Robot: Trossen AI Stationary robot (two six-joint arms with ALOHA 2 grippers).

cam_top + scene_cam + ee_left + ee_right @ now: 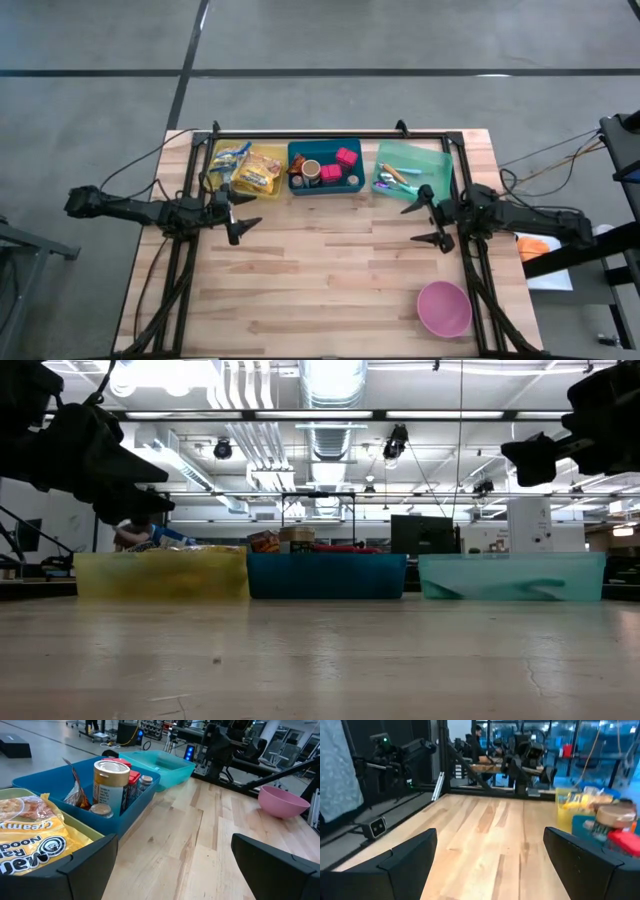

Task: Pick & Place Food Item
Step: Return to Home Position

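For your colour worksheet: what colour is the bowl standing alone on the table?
Pink. The bowl shows best in the high view.

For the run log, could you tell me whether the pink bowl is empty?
Empty: the high view shows only bare pink inside the pink bowl.

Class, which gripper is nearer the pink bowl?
Right. The right gripper is just beyond the pink bowl, on the same side; the left gripper is far across, near the yellow bin.
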